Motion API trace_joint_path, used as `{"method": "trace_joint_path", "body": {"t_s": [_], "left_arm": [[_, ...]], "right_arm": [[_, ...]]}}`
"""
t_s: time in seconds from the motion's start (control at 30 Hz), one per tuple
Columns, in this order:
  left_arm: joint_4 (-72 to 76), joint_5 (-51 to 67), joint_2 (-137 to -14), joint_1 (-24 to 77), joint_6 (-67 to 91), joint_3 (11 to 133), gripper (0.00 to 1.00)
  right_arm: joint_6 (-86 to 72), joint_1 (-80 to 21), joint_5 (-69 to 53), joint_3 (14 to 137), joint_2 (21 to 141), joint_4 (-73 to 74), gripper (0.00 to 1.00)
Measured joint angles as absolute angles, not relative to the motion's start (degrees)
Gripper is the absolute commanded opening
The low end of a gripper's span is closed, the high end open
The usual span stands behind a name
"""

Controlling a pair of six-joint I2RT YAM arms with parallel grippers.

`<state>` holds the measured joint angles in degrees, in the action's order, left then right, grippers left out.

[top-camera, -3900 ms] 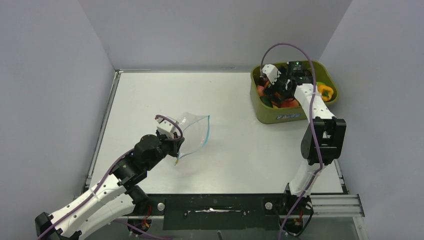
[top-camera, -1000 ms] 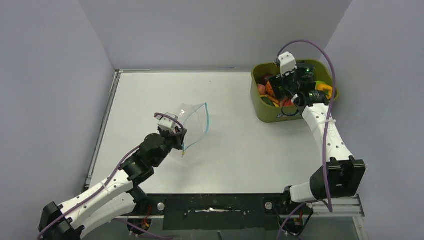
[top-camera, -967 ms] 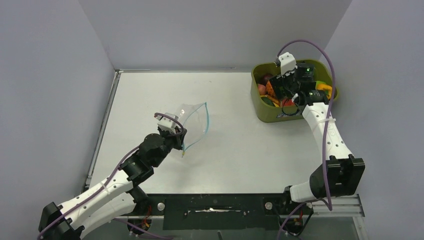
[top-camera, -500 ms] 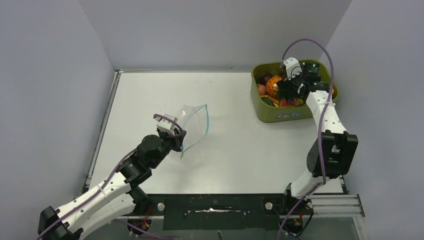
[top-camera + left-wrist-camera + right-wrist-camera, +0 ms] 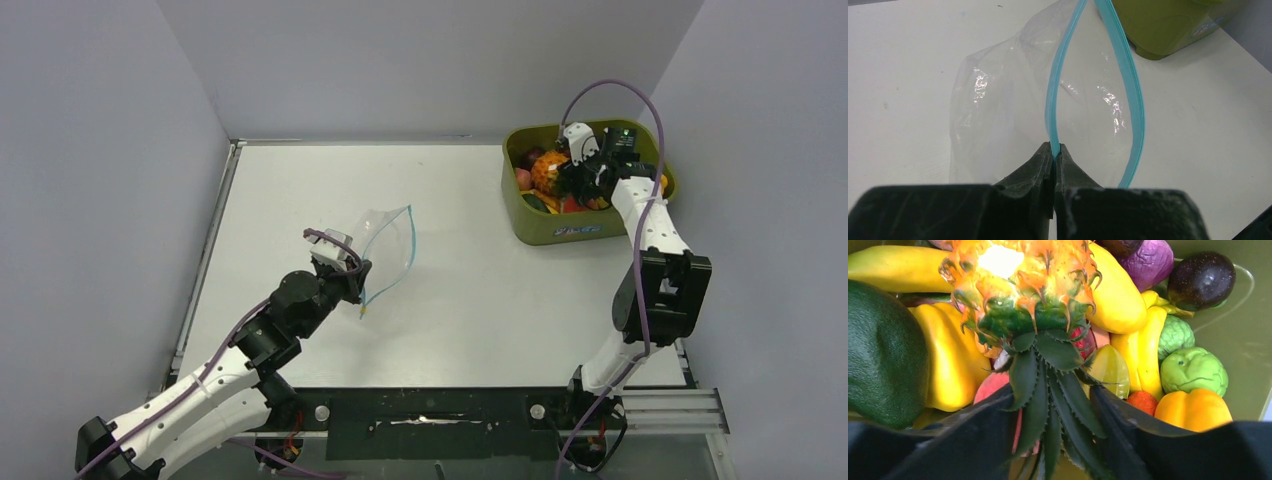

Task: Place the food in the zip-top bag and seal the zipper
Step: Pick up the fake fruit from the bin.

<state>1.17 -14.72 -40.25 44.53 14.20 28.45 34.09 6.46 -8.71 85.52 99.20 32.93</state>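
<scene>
Left tool (image 5: 1054, 151) of mine is squeezed shut on the zipper (image 5: 1052, 95), pinching one of its two blue strips right at the tips. The other strip bows out to the right, so the mouth of the zip-top bag (image 5: 993, 110) stands open in a long leaf shape. That long shape runs straight away from my left tool, toward the green tub (image 5: 1158, 25). The clear, floppy part of the bag sags to the left and hangs above the white surface (image 5: 480, 300), well apart from the tub. My right tool (image 5: 1050, 407) is over the tub at the far right corner, and it is closing around the green crown of the pineapple (image 5: 1018, 285). One dark finger (image 5: 990, 415) sits on each side of the leaves. The pineapple's long way points straight out from my right tool: crown toward me, orange body away from me. From the top camera the orange body (image 5: 548, 172) shows just to the left of the tool. Under it lies the rest of the food: yellow pieces, a big dark green one, purple ones, bumpy light green ones and an orange pepper. A label with blue print is on the tub's near wall (image 5: 575, 230), but it is too small to read.
</scene>
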Motion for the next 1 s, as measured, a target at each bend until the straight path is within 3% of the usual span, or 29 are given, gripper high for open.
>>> {"method": "trace_joint_path", "body": {"t_s": [0.1,0.2,0.53,1.0], "left_arm": [[1.1,-14.7,-39.6,44.5,14.2,28.4,0.0],[1.0,-14.8,-39.5,44.5,14.2,28.4,0.0],[0.0,-14.9,-39.5,44.5,14.2,28.4,0.0],[0.1,-15.2,-42.9,44.5,14.1,28.4,0.0]], "right_arm": [[33.6,6.7,-8.6,85.5,99.0,32.9,0.33],[32.8,6.8,-8.6,85.3,98.0,32.6,0.26],[30.0,4.7,-6.0,82.6,90.3,30.5,0.25],[21.2,-5.9,-3.3,80.2,77.7,30.5,0.19]]}}
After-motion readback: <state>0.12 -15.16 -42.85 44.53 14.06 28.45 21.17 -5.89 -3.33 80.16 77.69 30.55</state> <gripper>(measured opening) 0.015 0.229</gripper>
